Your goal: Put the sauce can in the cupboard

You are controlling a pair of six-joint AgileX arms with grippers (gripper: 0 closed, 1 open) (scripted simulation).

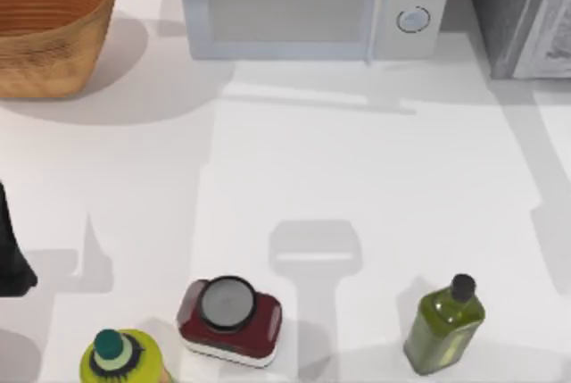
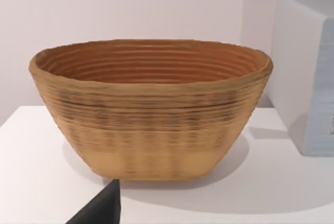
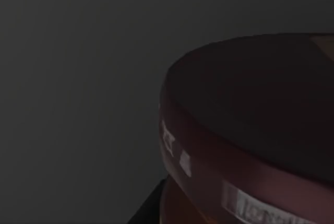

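— Start at the jaws. What is the right gripper (image 3: 148,211) doing?
— Its wrist view is dark. A black wedge of the gripper shows at the frame's edge, and I cannot tell whether it is released or clenched. Very close to the camera sits the sauce can (image 3: 250,130), with its dark maroon round top and a reddish band with pale marks below the rim. Plain dark grey lies behind it.

— And the left gripper (image 2: 102,208)?
— A black corner of it pokes into its own wrist view, so I cannot tell how it stands either. It faces the woven basket (image 2: 151,125) on the white table (image 2: 42,172). From above, the left arm (image 1: 11,253) is parked at nine o'clock, on the table's left edge.

— Where is the cupboard?
— At about one o'clock in the top view, the dark grey speckled cupboard (image 1: 513,8) stands just right of the white microwave (image 1: 303,4) at twelve.

— Anything else on the table?
— A squat maroon container (image 1: 230,320) sits near six to seven o'clock. A yellow-green bottle (image 1: 120,361) is at seven, and a green bottle (image 1: 443,319) at five.
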